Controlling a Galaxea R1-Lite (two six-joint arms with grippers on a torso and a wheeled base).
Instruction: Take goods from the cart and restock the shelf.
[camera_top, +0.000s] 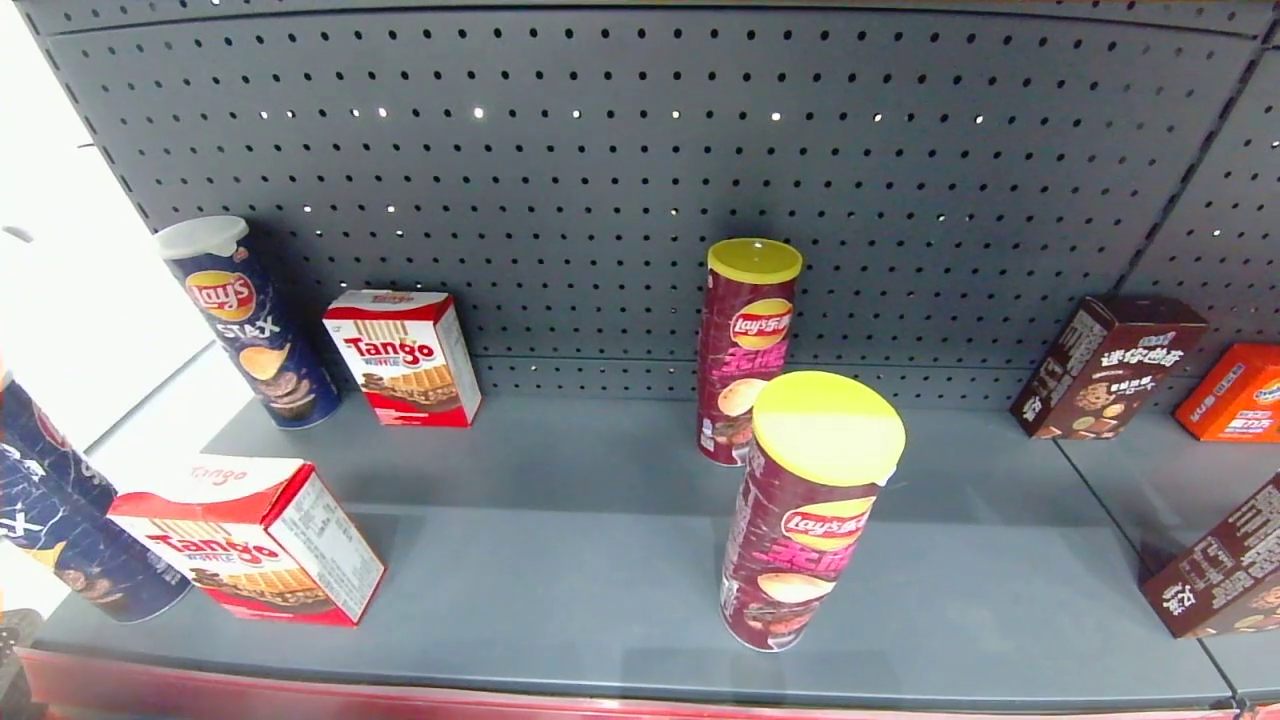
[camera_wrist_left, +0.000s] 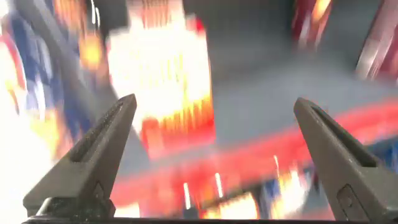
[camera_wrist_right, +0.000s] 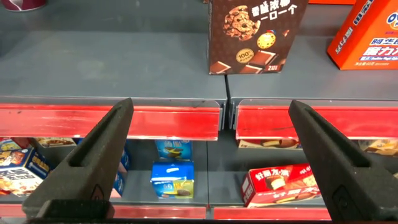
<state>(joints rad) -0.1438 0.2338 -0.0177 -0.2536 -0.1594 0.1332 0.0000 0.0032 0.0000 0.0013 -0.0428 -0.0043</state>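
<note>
In the head view we see the shelf (camera_top: 560, 560) holding goods. A near maroon can (camera_top: 800, 520) and a far maroon can (camera_top: 748, 350) stand upright in the middle. A near wafer box (camera_top: 250, 550) and a far wafer box (camera_top: 405, 357) are on the left.

In the left wrist view the left gripper (camera_wrist_left: 214, 99) is spread wide and empty, with a blurred red-and-white box (camera_wrist_left: 165, 74) beyond it.

In the right wrist view the right gripper (camera_wrist_right: 210, 102) is also spread and holds nothing. It faces the red front edge (camera_wrist_right: 168, 118), and a cookie box (camera_wrist_right: 255, 34) stands on the shelf behind that edge.

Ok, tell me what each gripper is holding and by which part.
Nothing is held. The left gripper is open and empty, and the right gripper is open and empty too.
</note>
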